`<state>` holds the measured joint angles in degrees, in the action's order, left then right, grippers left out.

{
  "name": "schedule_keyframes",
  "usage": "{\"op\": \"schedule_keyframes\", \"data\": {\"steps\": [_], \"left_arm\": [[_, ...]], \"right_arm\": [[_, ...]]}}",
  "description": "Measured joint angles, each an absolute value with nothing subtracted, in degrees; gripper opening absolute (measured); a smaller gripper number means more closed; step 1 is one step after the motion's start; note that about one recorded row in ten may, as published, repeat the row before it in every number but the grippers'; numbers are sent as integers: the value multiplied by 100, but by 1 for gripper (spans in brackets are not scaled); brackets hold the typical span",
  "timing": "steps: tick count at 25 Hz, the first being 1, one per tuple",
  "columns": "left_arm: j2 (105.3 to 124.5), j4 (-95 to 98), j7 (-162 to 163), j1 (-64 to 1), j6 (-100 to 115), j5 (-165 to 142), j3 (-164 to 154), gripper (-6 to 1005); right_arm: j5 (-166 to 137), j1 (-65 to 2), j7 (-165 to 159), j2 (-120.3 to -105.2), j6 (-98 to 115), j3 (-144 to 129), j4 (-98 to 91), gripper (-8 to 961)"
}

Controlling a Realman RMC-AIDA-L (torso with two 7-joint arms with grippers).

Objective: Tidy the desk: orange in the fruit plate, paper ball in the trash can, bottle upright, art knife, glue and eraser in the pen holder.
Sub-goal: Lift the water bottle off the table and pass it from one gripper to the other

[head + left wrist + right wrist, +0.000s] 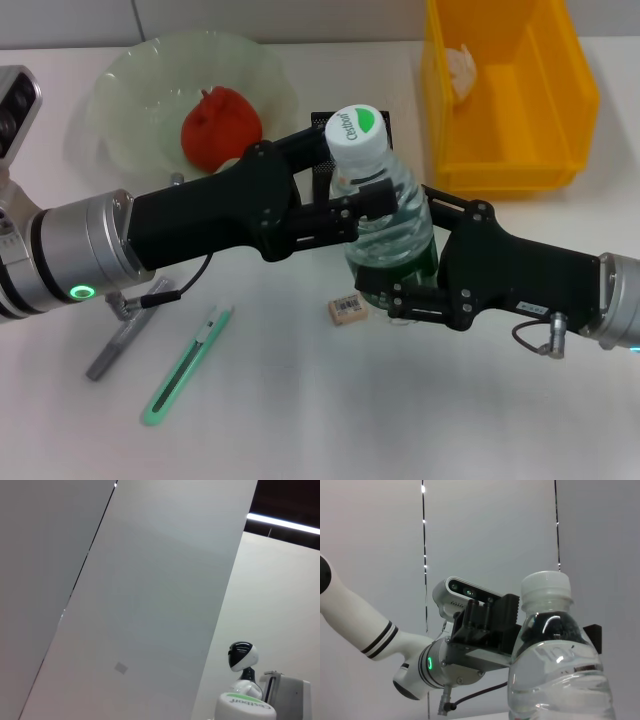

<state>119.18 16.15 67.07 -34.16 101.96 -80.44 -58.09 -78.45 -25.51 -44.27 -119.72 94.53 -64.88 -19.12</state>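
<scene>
Bottle (385,215) stands upright at centre of the head view, white cap with a green logo on top, green label low on the body. Both arms are on it.

Left gripper (368,205) comes in from the left edge, its black fingers (372,198) clamped on the bottle's upper body just under the cap. Right gripper (400,292) comes in from the right edge, lower down, fingers closed around the bottle's base at the label.

In the right wrist view the bottle (559,665) fills the lower right, with the left gripper (492,625) pressed against its shoulder. The left wrist view shows only the bottle cap (245,706) at the bottom edge.

Other things on the white bench (300,420):
- orange (220,127) sits in the pale green fruit plate (130,90), upper left
- paper ball (462,70) lies in the yellow trash can (510,95), upper right
- eraser (347,309) lies flat just left of the bottle's base, beside the right gripper
- green art knife (188,364) lies diagonally at lower left
- grey glue stick (124,338) lies beside it, further left, partly under the left arm
- black pen holder (325,122) is mostly hidden behind the bottle and left arm
</scene>
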Motion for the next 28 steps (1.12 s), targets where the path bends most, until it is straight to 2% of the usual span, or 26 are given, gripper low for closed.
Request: {"op": "schedule_keyframes", "data": {"steps": [28], "left_arm": [[11918, 1125, 6162, -3385, 10393, -7964, -5805, 808]], "right_arm": [[-7830, -2727, -4163, -11988, 9658, -6487, -1547, 763]]}}
